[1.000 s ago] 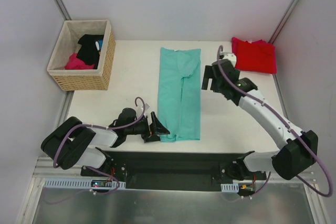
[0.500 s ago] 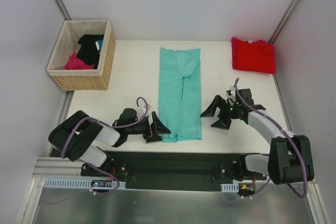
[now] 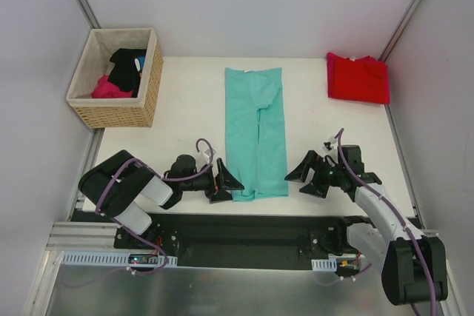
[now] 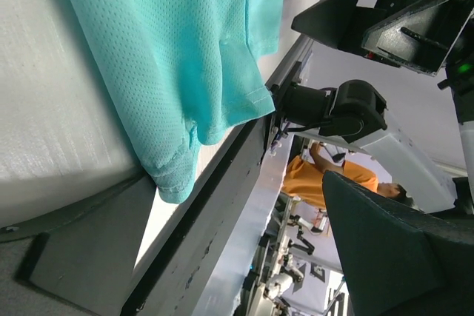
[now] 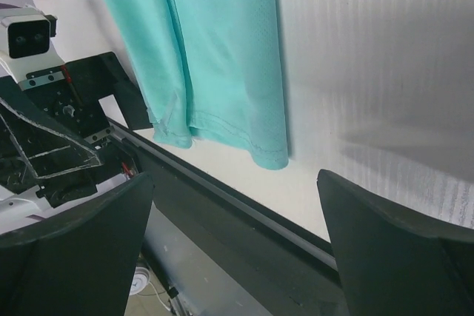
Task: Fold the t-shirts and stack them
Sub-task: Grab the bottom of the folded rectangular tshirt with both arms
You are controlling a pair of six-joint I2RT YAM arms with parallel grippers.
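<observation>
The teal t-shirt (image 3: 255,135) lies on the white table (image 3: 185,123) as a long narrow strip, folded lengthwise, running from the back to the near edge. The red t-shirt (image 3: 358,78) lies folded at the back right corner. My left gripper (image 3: 227,185) is open and low on the table, right next to the strip's near left corner. My right gripper (image 3: 298,181) is open and low, a short way right of the near right corner. The left wrist view shows the teal hem (image 4: 178,175) just past my open gripper (image 4: 233,183). The right wrist view shows the hem (image 5: 270,155) ahead of my open gripper (image 5: 235,179).
A wicker basket (image 3: 144,101) at the back left holds a black garment (image 3: 127,64) and a magenta-pink one (image 3: 109,88). The table's near edge and the black base rail (image 3: 244,227) lie just below both grippers. Grey walls close in left and right.
My right arm has swung from the back near the red shirt down to the near edge, right of the teal hem. My left gripper has crept right toward the hem.
</observation>
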